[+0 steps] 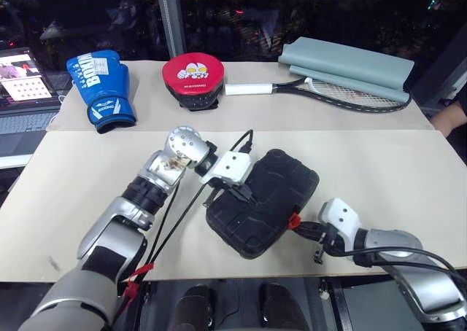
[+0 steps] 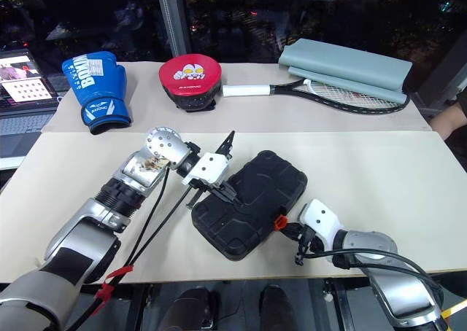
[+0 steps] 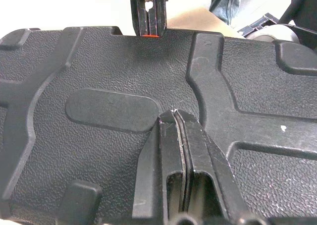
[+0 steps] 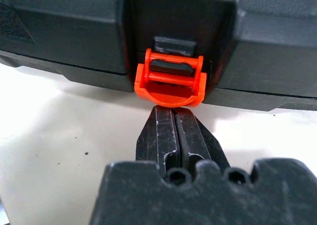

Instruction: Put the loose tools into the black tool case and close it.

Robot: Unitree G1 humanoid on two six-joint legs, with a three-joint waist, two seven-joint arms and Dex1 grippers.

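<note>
Lying shut on the front table (image 1: 379, 170), the case (image 1: 266, 200) sits askew, its ribbed black shell up and its orange latch (image 1: 294, 219) facing the near right. Bare tabletop spreads wide to its left and right; the table's near edge runs close below it. On the rear table lie a blue glove (image 1: 101, 89), a red pad (image 1: 193, 79) and a racket (image 1: 328, 92), well apart from the case. The left gripper (image 1: 228, 192) rests on the lid's left part; the right gripper (image 1: 305, 227) is just beside the latch.

From the left wrist, the fingers (image 3: 171, 155) are pressed together, empty, tips down on the pebbled lid (image 3: 109, 86).

From the right wrist, both fingers (image 4: 173, 136) are clamped together, holding nothing, tips touching the latch's (image 4: 170, 81) lower lip at the case seam.
</note>
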